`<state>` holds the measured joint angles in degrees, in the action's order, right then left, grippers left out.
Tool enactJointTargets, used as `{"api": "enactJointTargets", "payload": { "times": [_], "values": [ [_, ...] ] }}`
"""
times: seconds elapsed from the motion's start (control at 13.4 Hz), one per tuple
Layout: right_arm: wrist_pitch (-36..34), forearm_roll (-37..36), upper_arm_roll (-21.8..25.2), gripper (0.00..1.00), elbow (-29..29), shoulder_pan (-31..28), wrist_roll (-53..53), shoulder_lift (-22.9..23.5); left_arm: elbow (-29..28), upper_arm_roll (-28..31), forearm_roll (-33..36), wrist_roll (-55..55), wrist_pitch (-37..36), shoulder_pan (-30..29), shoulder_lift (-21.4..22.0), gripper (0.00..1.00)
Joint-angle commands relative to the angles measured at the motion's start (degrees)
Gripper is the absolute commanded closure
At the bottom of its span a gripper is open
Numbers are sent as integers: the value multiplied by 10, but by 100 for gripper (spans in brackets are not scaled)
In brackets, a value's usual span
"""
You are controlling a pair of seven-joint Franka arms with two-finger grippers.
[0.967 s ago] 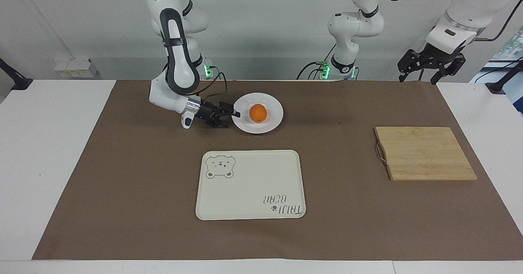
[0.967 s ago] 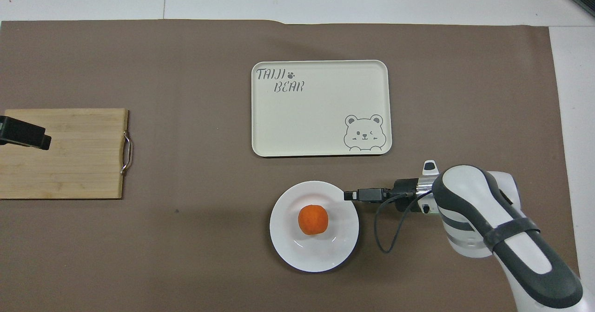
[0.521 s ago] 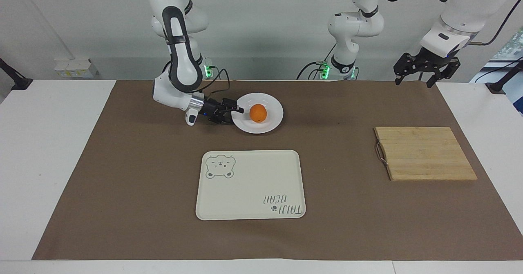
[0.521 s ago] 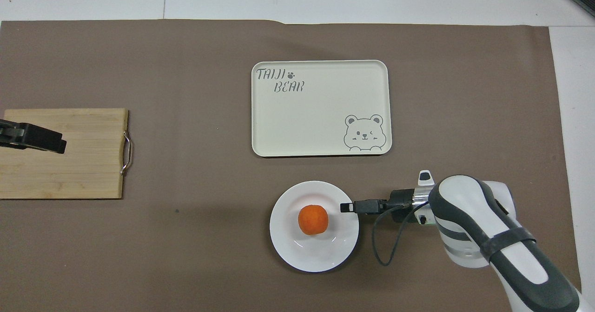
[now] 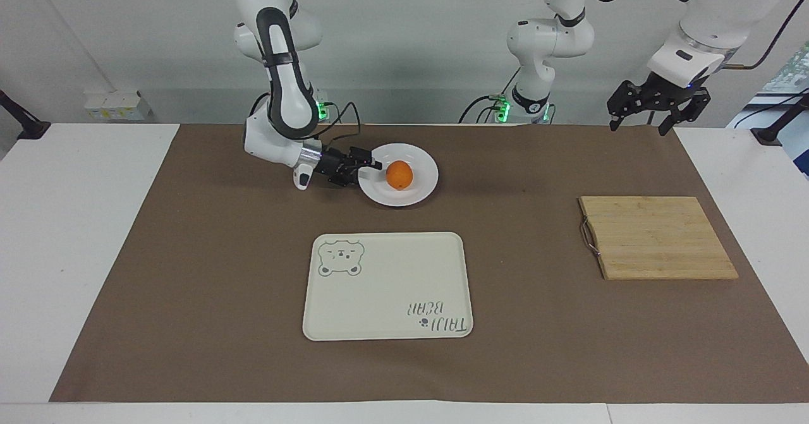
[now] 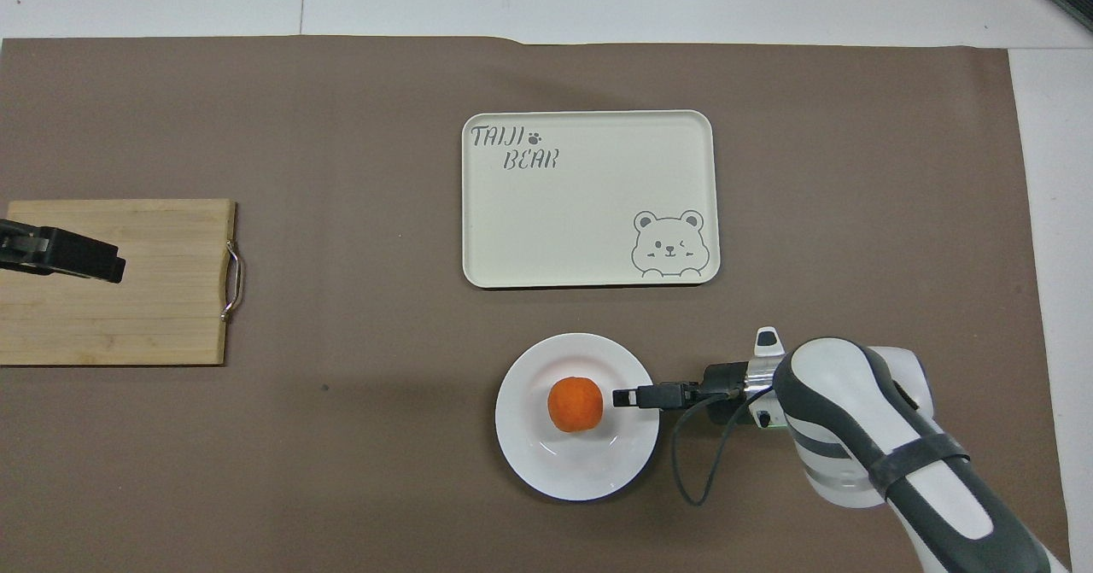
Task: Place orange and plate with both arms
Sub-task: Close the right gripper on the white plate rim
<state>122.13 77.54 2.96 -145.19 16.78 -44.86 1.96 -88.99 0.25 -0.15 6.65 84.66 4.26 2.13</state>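
The orange (image 5: 399,175) lies in the middle of the white plate (image 5: 417,191), which stands on the brown mat near the robots. Both also show in the overhead view: the orange (image 6: 575,403) and the plate (image 6: 581,470). My right gripper (image 5: 373,168) lies low and slanted down at the plate's rim on the right arm's side. It is open, its tips reach in over the rim, and they stop just short of the orange (image 6: 623,397). My left gripper (image 5: 657,111) hangs open and empty, raised high over the left arm's end of the table (image 6: 107,266).
A cream bear-print tray (image 5: 387,285) lies farther from the robots than the plate. A bamboo cutting board (image 5: 657,237) with a metal handle lies toward the left arm's end. The right arm's cable (image 6: 696,462) loops beside the plate.
My right gripper has slid in over the plate's rim toward the orange. My left gripper has shifted a little. The plate and orange have not moved.
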Motion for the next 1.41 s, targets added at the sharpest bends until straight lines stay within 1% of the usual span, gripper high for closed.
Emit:
{"api": "enactJointTargets", "payload": {
  "times": [0.0,0.07,0.22,0.37,0.52,0.59,0.74,0.97,1.12,1.34],
  "values": [
    [12,20,-1,45,-14,0,-22,-14,-22,1,-4,-3,10,3,17,0],
    [14,19,-1,48,-14,0,-23,-13,-23,1,-4,-2,10,4,18,0],
    [28,19,-1,50,-13,0,-35,-11,-23,1,-4,-1,13,3,17,0],
    [28,19,-1,57,-13,5,-35,-11,-23,1,-4,-1,14,3,17,0],
    [33,19,-1,72,-12,5,-35,-10,-23,1,-4,-1,13,3,17,0],
    [33,19,-1,76,-11,7,-35,-9,-23,1,-4,-1,14,4,17,0],
    [37,19,-1,86,-9,8,-36,-7,-23,0,-4,-1,14,4,17,0],
    [38,18,-1,93,-4,8,-39,-3,-23,0,-4,-1,14,4,17,0],
    [38,17,-1,100,9,8,-41,3,-23,1,-4,-1,14,4,17,0],
    [37,13,-1,100,23,8,-43,11,-23,0,-4,-1,14,4,17,0]
  ]
}}
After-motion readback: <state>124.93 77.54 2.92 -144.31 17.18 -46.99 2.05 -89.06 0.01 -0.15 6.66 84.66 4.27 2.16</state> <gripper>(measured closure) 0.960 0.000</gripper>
